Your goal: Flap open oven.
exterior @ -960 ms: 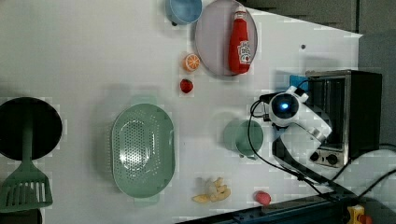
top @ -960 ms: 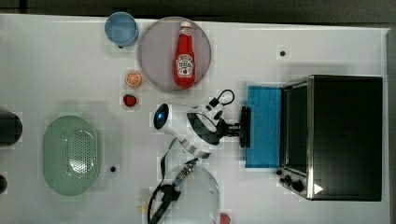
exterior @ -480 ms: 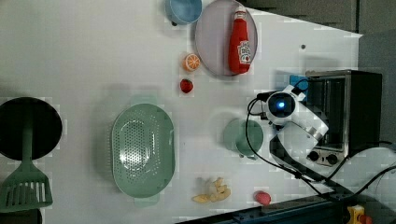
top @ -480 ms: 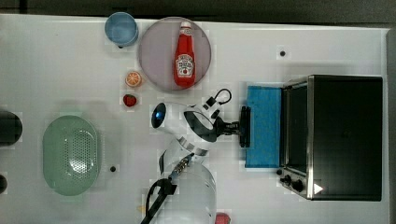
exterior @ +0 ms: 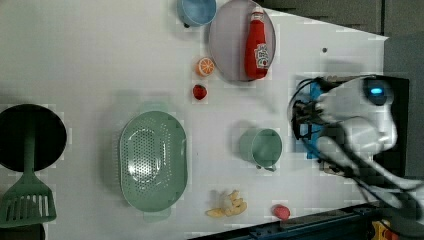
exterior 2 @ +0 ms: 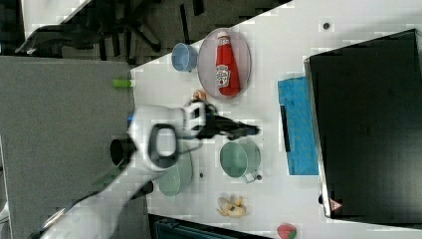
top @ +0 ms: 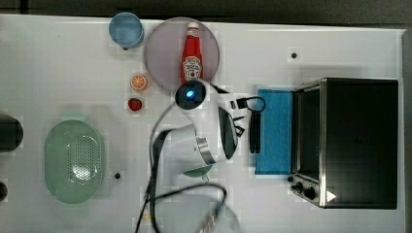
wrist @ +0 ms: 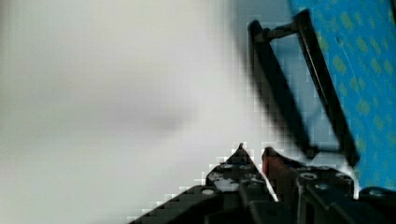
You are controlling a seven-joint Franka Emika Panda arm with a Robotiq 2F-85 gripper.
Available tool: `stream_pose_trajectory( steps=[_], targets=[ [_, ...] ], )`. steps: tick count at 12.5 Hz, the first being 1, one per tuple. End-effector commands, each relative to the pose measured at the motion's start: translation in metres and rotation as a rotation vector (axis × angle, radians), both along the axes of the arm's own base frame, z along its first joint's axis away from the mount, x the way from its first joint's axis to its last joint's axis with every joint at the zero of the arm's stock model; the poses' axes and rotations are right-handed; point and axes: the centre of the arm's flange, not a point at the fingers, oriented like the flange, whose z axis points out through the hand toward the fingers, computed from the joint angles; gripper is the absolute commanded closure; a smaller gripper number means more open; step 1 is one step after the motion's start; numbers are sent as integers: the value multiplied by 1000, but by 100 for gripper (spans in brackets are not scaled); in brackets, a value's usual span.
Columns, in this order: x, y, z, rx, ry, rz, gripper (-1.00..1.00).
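The toaster oven (top: 357,141) sits at the top view's right on the white counter (top: 58,63), its black top facing up and its knobs at the near corner of the front frame; its blue-tinted glass door (top: 274,131) lies folded flat on the counter toward the top view's left, which I judge means the flap is already fully open, since the door lies level and the dark cavity behind the silver frame is exposed; the dark bar handle (top: 254,130) runs along the door's free edge, the natural place to pull from because it is farthest from the hinge. The end effector (wrist: 254,156) sits just beside that handle, apart from it, with nothing held; in the wrist view its two fingertips stand nearly together with only a thin gap, so it reads as almost closed and empty, with the handle (wrist: 299,84) ahead of it and clear of the tips. That placement suits an arm that has no more pulling to do. Nearby things lie well clear of the door's swing: a ketchup bottle (top: 193,52) lying on a plate (top: 163,53), a blue cup (top: 126,29), a green mug (exterior 2: 240,159), and a green colander (top: 74,160) at the top view's left.
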Motion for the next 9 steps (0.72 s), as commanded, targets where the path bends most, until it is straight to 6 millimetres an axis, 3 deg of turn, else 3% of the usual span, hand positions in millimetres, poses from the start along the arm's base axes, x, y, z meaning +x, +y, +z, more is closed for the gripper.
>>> stream_pose_trajectory(
  steps=[1, 5, 7, 9],
  targets=[
    [14, 3, 141, 136, -168, -190, 65],
    [-5, -15, 283, 209, -241, -262, 65],
    [-19, -27, 322, 217, -238, -293, 65],
    [-30, -33, 342, 213, -207, -349, 65]
  ],
)
